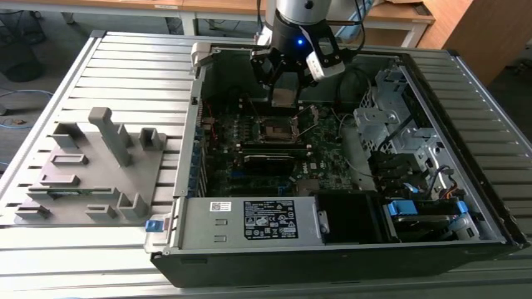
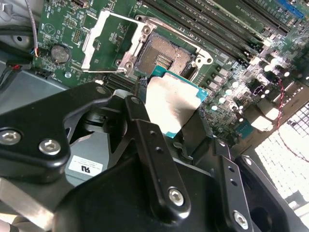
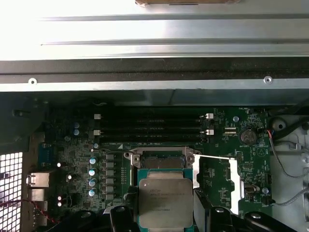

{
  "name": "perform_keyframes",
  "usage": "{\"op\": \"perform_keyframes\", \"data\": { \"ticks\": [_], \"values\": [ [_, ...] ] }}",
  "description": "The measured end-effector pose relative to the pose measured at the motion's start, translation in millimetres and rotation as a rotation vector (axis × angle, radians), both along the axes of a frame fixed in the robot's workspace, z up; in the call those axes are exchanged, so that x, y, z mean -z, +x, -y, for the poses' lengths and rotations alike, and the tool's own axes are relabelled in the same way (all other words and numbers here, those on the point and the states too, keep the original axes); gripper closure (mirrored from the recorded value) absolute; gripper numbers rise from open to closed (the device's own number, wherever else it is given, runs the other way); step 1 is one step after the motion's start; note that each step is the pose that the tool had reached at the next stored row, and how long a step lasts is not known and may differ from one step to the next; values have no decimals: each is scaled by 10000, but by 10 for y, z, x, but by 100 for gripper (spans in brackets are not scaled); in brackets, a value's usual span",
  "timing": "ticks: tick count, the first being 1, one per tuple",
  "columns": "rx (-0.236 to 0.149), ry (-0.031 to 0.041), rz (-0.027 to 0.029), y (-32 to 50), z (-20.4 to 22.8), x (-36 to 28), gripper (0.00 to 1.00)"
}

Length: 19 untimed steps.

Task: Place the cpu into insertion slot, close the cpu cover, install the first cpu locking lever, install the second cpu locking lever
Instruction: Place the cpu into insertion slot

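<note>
One cpu (image 2: 174, 101), flat and square with a dull metal top, clamped edge to edge between my fingers (image 2: 147, 145). My gripper (image 3: 164, 215) carries it level in the first wrist view, and I judge it hangs above the board, not seated. One insertion slot (image 2: 164, 55), just beyond the chip, open with its contact field exposed. One cpu cover (image 2: 93, 41), a thin silvery frame, swung back and lying open beside the slot. One motherboard (image 3: 67, 150), green, with memory slots (image 3: 152, 125) past the socket and a coin cell (image 3: 247, 136) to one side. Hazards, as I judge them: a chip lowered askew or slightly turned could bend the slot's contacts. A slip in my hold could drop it edge-first. The raised cover stands near enough to catch a finger if I drift toward it. One computer case (image 1: 193, 124), lying on its side with the panel off, power supply (image 1: 266, 221) at the near end in the exterior view. One table (image 1: 124, 68) of slatted metal beneath it. One grey fixture (image 1: 91, 168) with upright posts at the exterior view's left, close beside the case. Several wooden desks (image 1: 399, 15) beyond, over a grey floor.
</note>
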State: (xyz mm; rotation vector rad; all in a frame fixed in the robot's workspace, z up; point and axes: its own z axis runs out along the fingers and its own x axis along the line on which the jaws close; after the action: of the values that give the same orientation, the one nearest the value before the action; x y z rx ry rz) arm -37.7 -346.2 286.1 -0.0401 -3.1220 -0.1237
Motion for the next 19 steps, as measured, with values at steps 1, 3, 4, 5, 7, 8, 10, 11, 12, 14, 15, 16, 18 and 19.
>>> {"op": "perform_keyframes", "data": {
  "ticks": [1,3,4,5,7,8,10,11,12,14,15,16,18,19],
  "values": [
    [0,0,0,0,0,0,46],
    [0,1,-1,0,0,0,46],
    [0,1,-1,0,0,0,46],
    [0,2,0,0,0,2,46],
    [0,6,2,0,0,13,46],
    [1,3,0,0,0,14,46],
    [0,2,0,0,0,60,46],
    [0,2,-1,0,0,60,46],
    [0,2,0,0,0,60,46],
    [0,4,0,0,0,63,46],
    [0,6,1,0,0,66,46],
    [0,6,1,0,0,71,46],
    [0,3,0,0,0,80,46],
    [0,2,0,0,0,83,46]
  ]
}}
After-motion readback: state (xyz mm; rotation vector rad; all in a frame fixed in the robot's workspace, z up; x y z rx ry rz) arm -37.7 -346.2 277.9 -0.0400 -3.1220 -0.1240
